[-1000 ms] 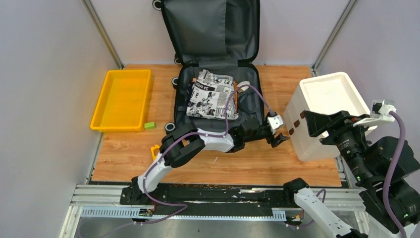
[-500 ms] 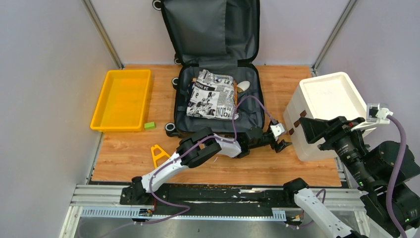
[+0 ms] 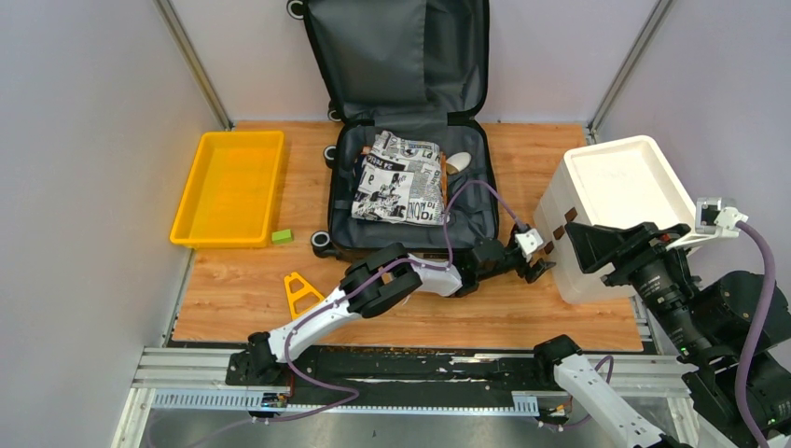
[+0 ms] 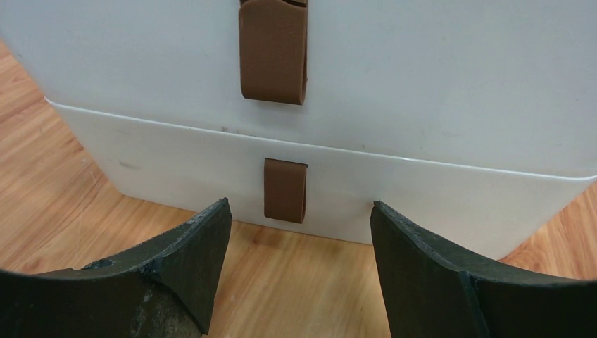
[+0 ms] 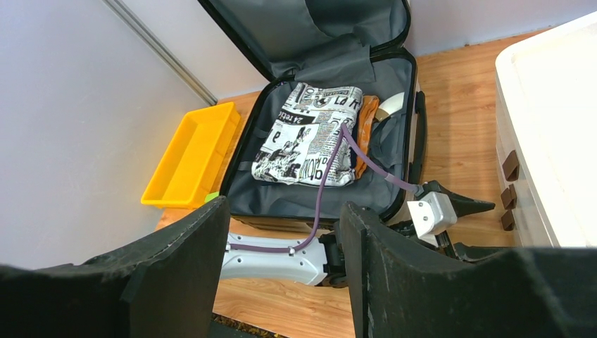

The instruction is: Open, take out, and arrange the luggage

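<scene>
The luggage (image 3: 478, 191) lies open at the back of the table, its lid (image 3: 401, 56) leaning on the wall. On its dark grey lining (image 5: 394, 84) lie a newspaper-print cloth bundle (image 3: 401, 177), an orange item (image 5: 362, 134) and a white object (image 3: 458, 162). My left gripper (image 3: 542, 265) is low over the table to the right of the case, open and empty, facing the white bin's side. In the left wrist view its fingers (image 4: 200, 253) frame a brown tab (image 4: 285, 190). My right gripper (image 5: 281, 211) hangs high at the right, open and empty.
A white rectangular bin (image 3: 616, 182) stands at the right, with brown tabs on its left side. A yellow tray (image 3: 228, 187) sits at the left, with a small green block (image 3: 282, 237) by its corner. A yellow triangular piece (image 3: 298, 289) lies near the front edge.
My left arm has shifted slightly, lowering its open gripper beside the white bin. The right arm shifted slightly. The yellow triangle is now uncovered.
</scene>
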`<state>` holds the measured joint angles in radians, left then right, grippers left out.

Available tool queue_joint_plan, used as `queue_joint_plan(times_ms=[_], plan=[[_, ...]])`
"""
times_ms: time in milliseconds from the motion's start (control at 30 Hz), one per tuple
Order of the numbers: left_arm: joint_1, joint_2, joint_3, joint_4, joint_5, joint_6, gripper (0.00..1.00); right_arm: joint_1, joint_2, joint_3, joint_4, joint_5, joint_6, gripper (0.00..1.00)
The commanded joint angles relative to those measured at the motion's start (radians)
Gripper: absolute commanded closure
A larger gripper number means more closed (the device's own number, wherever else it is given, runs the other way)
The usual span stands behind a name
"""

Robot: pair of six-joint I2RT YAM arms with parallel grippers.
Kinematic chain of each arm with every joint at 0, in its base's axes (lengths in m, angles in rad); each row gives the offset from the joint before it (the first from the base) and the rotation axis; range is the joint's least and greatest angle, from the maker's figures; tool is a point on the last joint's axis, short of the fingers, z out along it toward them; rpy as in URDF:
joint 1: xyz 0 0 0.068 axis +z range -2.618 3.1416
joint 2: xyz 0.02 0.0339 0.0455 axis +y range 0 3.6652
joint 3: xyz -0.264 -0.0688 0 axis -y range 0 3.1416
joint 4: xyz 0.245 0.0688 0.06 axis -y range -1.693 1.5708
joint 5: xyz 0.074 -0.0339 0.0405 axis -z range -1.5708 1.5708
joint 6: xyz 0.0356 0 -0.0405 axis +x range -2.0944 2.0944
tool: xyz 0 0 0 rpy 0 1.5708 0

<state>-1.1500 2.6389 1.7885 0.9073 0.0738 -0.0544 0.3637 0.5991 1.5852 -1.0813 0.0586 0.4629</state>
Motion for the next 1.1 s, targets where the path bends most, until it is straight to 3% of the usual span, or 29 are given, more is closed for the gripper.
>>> queue_joint_plan(times_ms=[0, 133, 267, 633, 800, 1067], plan=[[0.016, 0.022, 0.048, -0.005, 0.028, 0.038, 0.20, 0.000, -0.010, 0.019, 0.017, -0.003, 0.005, 0.41], [0.017, 0.029, 0.063, -0.021, 0.040, 0.036, 0.24, 0.000, -0.007, 0.013, 0.024, -0.008, 0.000, 0.41], [0.027, 0.037, 0.077, -0.022, 0.068, 0.036, 0.41, 0.000, -0.012, 0.014, 0.025, -0.008, 0.002, 0.41], [0.037, 0.047, 0.089, -0.003, 0.073, 0.087, 0.47, 0.000, -0.019, -0.011, 0.033, -0.002, 0.004, 0.41], [0.039, 0.029, 0.045, 0.068, 0.042, 0.071, 0.55, 0.000, -0.024, -0.050, 0.037, -0.002, 0.015, 0.41], [0.039, 0.003, 0.042, 0.076, 0.008, 0.092, 0.50, 0.000, -0.007, -0.074, 0.053, -0.029, 0.033, 0.41]])
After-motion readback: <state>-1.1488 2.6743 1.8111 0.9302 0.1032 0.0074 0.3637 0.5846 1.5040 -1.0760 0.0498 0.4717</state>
